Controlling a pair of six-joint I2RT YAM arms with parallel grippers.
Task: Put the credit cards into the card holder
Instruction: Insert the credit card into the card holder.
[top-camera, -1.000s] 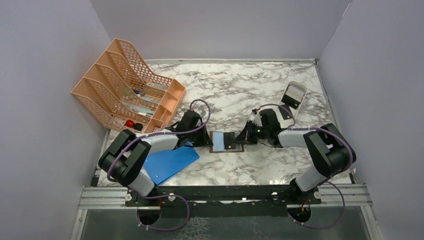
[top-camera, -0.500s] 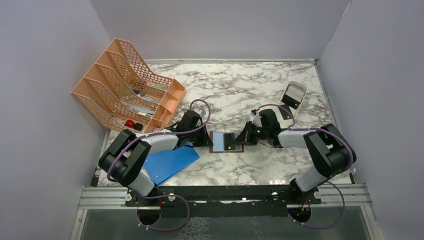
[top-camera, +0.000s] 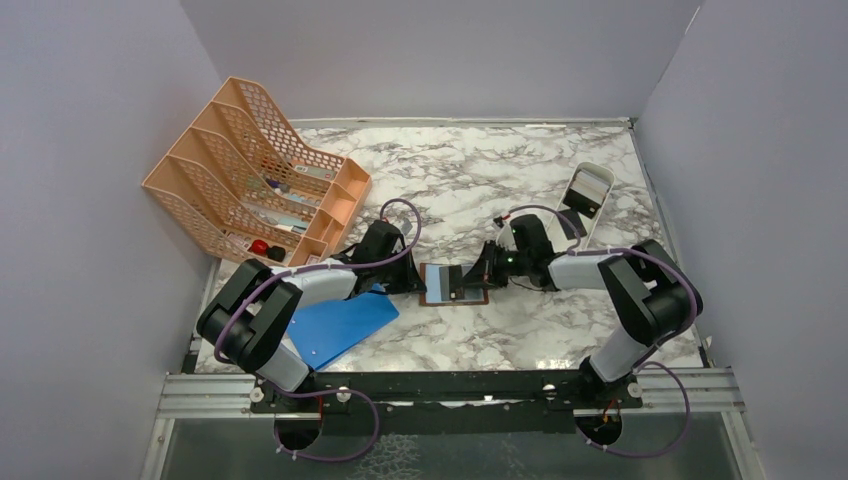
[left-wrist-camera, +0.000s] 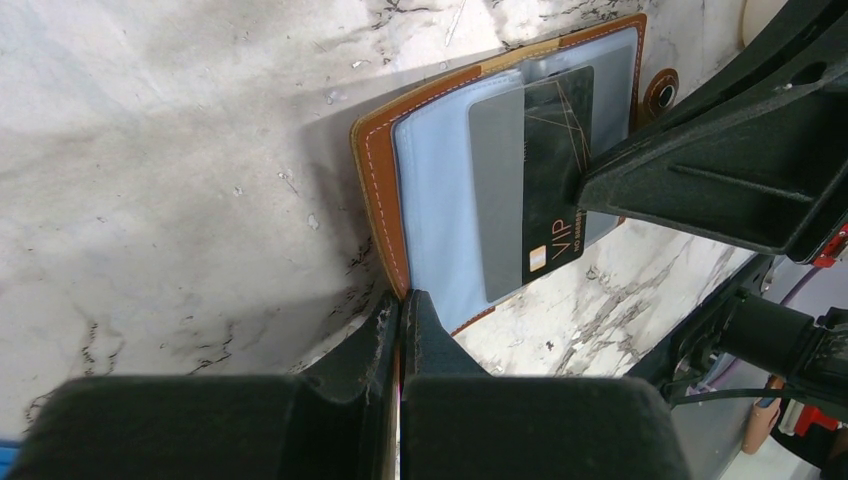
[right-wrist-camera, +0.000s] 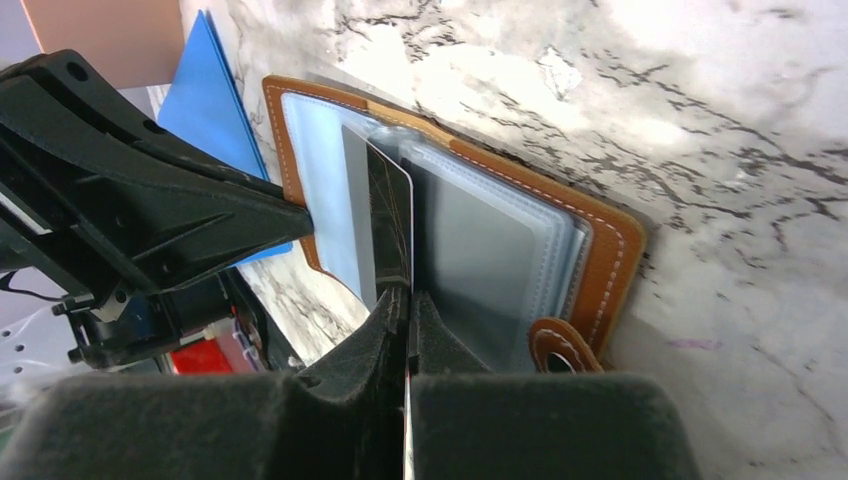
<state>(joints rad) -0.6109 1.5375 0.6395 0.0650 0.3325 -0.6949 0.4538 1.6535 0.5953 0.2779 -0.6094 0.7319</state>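
Fingers of the left gripper (left-wrist-camera: 401, 298) pressed flat together, their tips touching the left rim of the wallet (left-wrist-camera: 375, 200); whether they pinch the leather cannot be told. Fingers of the right gripper (right-wrist-camera: 408, 296) clamped on one long edge of the dark card (left-wrist-camera: 555, 170). Wallet: brown, lying open and flat on the marble table (top-camera: 450, 170) between the two grippers, near the middle of the table. Its long axis runs left to right, and the snap tab (right-wrist-camera: 558, 345) sticks out of its right edge, beside the right gripper. Dark card: long axis crosswise to the wallet's, parallel to the fold. It sits over the middle of the wallet, one strip greyed under a clear sleeve and the rest bare, and looks tilted, the held edge higher. Light blue inner sleeve: flat on the wallet's left half, long axis also crosswise. Surroundings: bare marble along the wallet's far and near edges. A blue board (top-camera: 340, 325) lies near its near-left corner under the left arm. An orange rack (top-camera: 240, 170) and a white tray (top-camera: 588, 190) stand well apart at the far corners.
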